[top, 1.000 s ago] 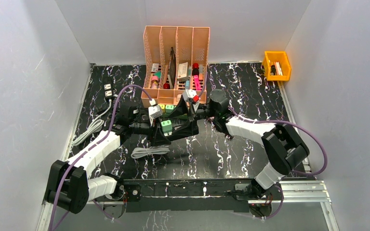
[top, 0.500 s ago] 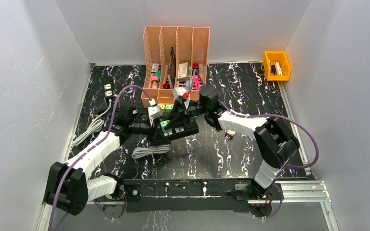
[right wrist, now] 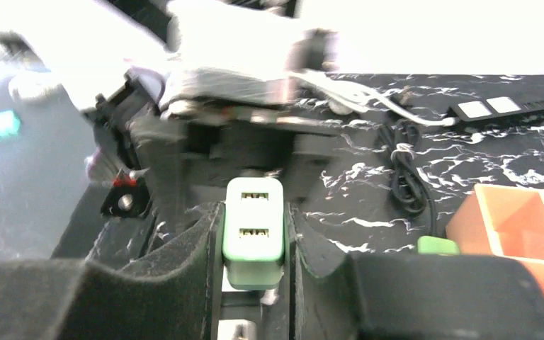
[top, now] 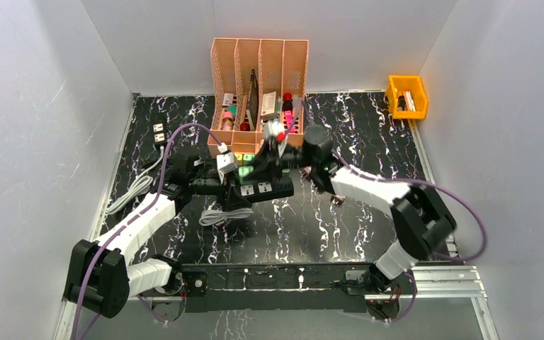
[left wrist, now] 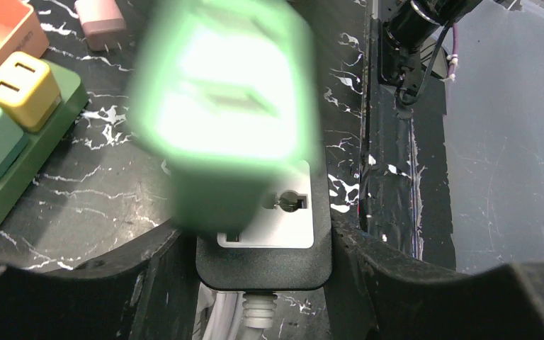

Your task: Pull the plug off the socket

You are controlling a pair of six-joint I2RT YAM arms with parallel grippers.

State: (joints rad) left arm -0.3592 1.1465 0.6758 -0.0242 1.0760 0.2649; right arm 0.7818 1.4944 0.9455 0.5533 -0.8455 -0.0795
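Note:
The plug (right wrist: 253,227) is a pale green USB charger block, blurred in the left wrist view (left wrist: 219,106). My right gripper (right wrist: 253,244) is shut on it, a finger (right wrist: 184,265) pressed to each side. Under it lies the socket (left wrist: 265,258), a black power strip with white outlets, seen from above at mid-table (top: 265,189). My left gripper (left wrist: 263,283) is shut on the strip's cable end. A thin gap shows below the plug's base. Its prongs are already clear of the outlet.
An orange file rack (top: 258,78) stands just behind the grippers, a green strip with coloured adapters (left wrist: 14,142) at its foot. A coiled white cable (top: 216,214) lies near the left arm. A small black strip (top: 159,134) is at far left, a yellow bin (top: 406,95) at back right.
My right gripper came in over the strip and closed on the green plug. The strip has barely moved.

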